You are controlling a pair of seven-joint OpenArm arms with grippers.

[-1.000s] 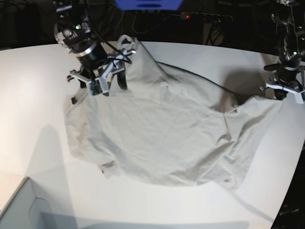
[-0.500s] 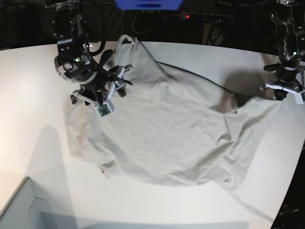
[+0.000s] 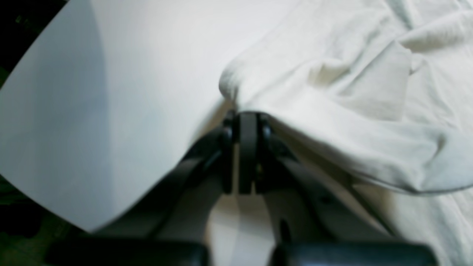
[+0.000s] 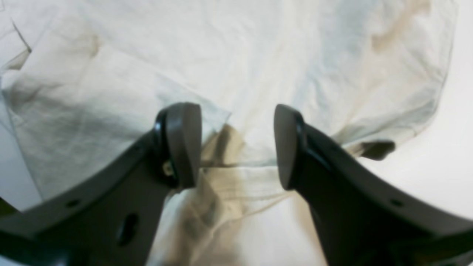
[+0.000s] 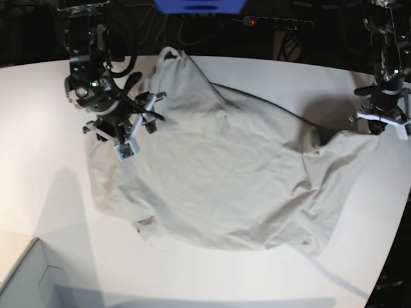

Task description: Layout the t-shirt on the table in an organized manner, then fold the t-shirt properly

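We see the t-shirt (image 5: 225,179) spread rumpled across the middle of the table (image 5: 38,115), our right gripper (image 4: 236,147) at upper left, fingers wide apart above the cloth, our left gripper (image 3: 245,122) at far right, pinched closed on the shirt's edge

Look to the bottom-left corner of the base view and you see a pale grey box (image 5: 29,279), only its corner in frame, with its open inside facing up. Along the top edge you find a blue object (image 5: 199,6), cut off by the frame, against a dark background. Just right of it you see a black power strip (image 5: 276,23) with 1 small red light (image 5: 252,22) lit. Dark cables (image 5: 292,43) hang below it.
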